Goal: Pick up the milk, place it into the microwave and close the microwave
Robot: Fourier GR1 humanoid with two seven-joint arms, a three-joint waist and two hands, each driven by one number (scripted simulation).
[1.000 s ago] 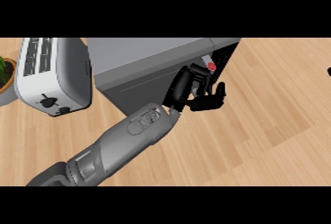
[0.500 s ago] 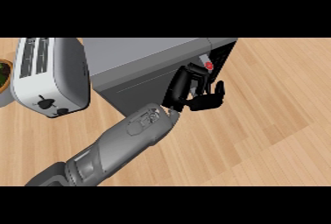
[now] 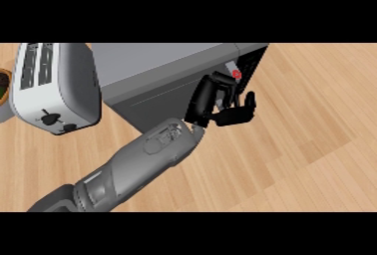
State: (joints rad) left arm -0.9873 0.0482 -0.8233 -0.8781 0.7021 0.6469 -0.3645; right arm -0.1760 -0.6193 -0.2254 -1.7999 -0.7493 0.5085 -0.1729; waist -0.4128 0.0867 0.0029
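The microwave's handle, with a red-marked end, was just beyond the left hand [image 3: 212, 97], at the dark right end of the microwave [image 3: 154, 69]. Whether the hand gripped it, I could not tell. A toaster [image 3: 55, 84] stood well left of the hand.

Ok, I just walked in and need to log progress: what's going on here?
The robot's left hand is at the shut door of the microwave, right beside its red-marked handle. I cannot tell whether it grips the handle. The microwave looks closed. A toaster stands to its left.
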